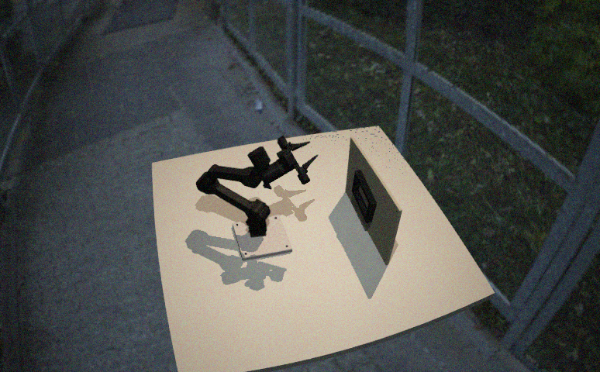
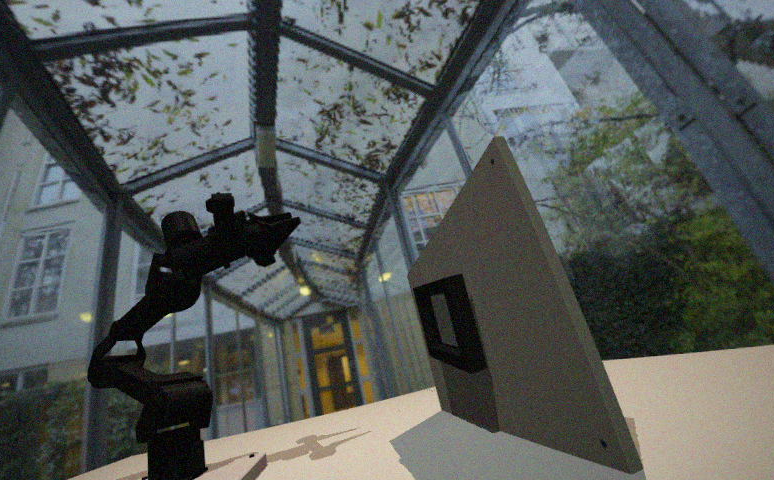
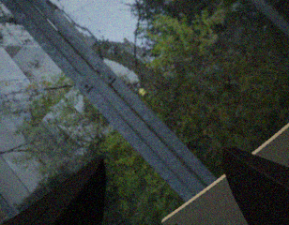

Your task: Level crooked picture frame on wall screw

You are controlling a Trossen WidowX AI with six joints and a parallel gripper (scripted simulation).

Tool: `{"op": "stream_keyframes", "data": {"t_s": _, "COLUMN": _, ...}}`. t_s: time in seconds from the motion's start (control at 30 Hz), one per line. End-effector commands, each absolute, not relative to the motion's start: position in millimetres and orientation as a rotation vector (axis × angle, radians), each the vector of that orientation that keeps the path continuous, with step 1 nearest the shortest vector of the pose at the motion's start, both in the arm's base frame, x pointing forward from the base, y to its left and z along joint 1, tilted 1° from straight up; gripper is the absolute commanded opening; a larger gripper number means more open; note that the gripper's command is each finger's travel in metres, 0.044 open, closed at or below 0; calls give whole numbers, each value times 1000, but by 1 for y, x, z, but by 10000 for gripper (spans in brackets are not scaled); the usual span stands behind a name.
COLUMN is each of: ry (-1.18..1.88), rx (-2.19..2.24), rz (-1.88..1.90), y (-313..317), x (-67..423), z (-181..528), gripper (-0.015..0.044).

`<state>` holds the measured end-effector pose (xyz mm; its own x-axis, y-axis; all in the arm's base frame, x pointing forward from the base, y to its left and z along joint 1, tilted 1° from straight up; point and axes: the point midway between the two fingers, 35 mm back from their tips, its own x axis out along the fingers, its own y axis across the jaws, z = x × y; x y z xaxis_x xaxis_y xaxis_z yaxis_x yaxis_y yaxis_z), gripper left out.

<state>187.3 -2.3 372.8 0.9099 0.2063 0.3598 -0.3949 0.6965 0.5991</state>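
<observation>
The dark picture frame (image 1: 368,217) (image 2: 465,321) hangs on the front face of the upright grey-brown board (image 1: 388,230) (image 2: 516,297) (image 3: 205,206). The angled views do not let me tell clearly which side of the frame is higher. The screw and the back of the frame are hidden. My gripper (image 1: 312,149) (image 2: 294,218) (image 3: 164,162) is open and empty, its fingers well apart. It is raised in front of the board, higher than the frame and with a wide gap to it. The wrist view shows the board's edge at lower right, but not the frame.
The arm stands on a light base plate (image 1: 270,244) on the pale table top (image 1: 229,322) (image 2: 712,410). The board rises from the table beyond the gripper and casts a grey shadow toward the arm. Small dark holes show near two board corners in the exterior view.
</observation>
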Motion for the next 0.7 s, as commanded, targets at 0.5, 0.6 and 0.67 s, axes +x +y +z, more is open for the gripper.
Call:
{"op": "stream_keyframes", "data": {"t_s": 0.5, "ry": 65, "rx": 1728, "rz": 71, "y": -57, "x": 211, "z": 237, "gripper": 260}}
{"op": "stream_keyframes", "data": {"t_s": 0.6, "ry": 65, "rx": 1728, "rz": 71, "y": -57, "x": 211, "z": 237, "gripper": 260}}
{"op": "stream_keyframes", "data": {"t_s": 0.67, "ry": 65, "rx": 1728, "rz": 71, "y": -57, "x": 211, "z": 237, "gripper": 260}}
